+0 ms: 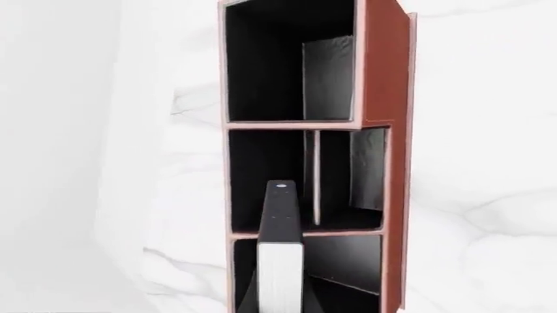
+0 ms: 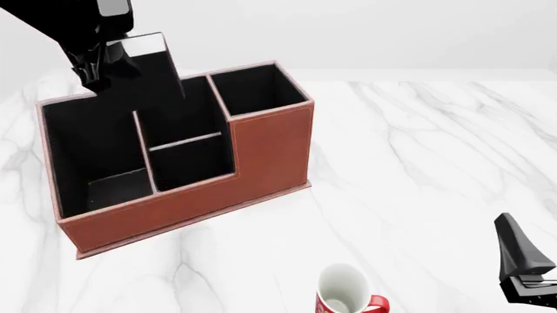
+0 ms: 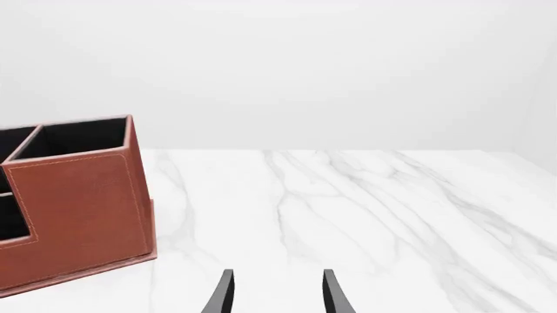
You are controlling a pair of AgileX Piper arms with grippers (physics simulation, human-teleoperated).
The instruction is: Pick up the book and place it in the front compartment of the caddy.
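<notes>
Left wrist view: the book (image 1: 280, 251) hangs from my left jaws, page edges toward the camera, spine end reaching down over the caddy (image 1: 383, 163); the jaws' dark tips show at the bottom edge, on either side of the book. The book's lower end shows over the divider between two black-lined pockets, so I cannot tell from here which pocket it is aimed at. Front view: my left gripper (image 2: 103, 65) pinches the book (image 2: 152, 62) by its top, holding it tilted above the caddy's (image 2: 261, 156) back left part, its lower end already down past the back rim, close to the divider. The front compartment (image 2: 187, 163), the small low-walled pocket, lies nearer the camera than the book's lower edge. The mug (image 2: 344, 293) stands on the tabletop (image 2: 435, 163) well apart from the caddy, and my right gripper (image 2: 522, 274) rests near the lower right edge. Right wrist view: my right jaws are spread and hold nothing, their tips (image 3: 274, 293) above bare marble, with the caddy's (image 3: 78, 208) corner off to one side. The risk I judge: lowering from here would drop the book into the long section or a tall pocket, or catch its tilted edge on a divider and twist it in my grip.
</notes>
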